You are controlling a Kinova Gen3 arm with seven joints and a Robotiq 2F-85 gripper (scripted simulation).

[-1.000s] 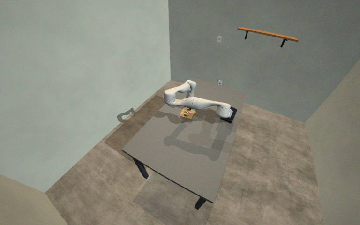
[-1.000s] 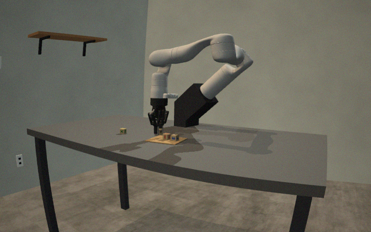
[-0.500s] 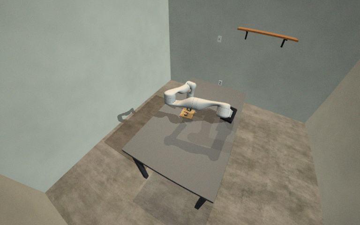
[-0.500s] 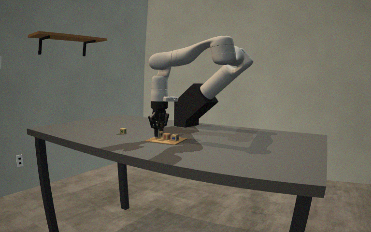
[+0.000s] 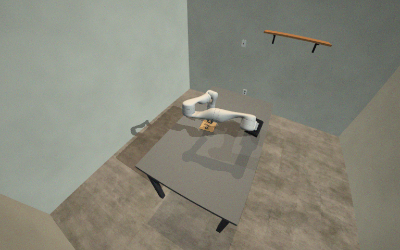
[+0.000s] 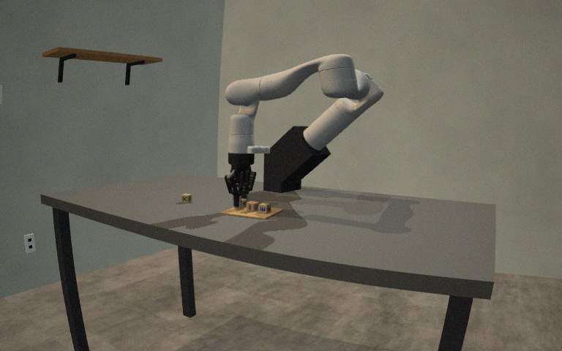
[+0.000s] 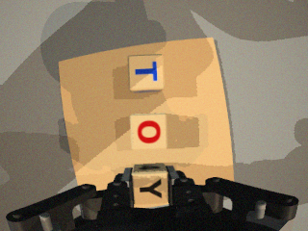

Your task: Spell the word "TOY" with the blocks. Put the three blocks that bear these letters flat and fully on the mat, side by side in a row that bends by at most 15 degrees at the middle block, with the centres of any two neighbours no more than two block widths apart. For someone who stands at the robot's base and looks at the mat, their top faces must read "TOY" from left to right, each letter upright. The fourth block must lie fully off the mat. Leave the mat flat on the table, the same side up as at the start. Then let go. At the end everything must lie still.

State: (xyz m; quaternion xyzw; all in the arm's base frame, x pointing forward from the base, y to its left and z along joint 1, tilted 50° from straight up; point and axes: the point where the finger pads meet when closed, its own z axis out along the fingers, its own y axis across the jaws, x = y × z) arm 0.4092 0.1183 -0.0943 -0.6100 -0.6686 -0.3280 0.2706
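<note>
Hand [image 6: 242, 202] [image 7: 149, 178]: gripping the Y block [image 7: 150, 190] by its sides, letter up
O block [image 6: 252, 206] [image 7: 148, 131]: on the mat [image 6: 269, 214] [image 7: 101, 159], between Y and T, apart from T
T block [image 6: 263, 208] [image 7: 146, 73]: on the mat
Fourth block [image 6: 186, 198]: off the mat, on the bench [image 6: 352, 243] [image 5: 194, 171]
</note>
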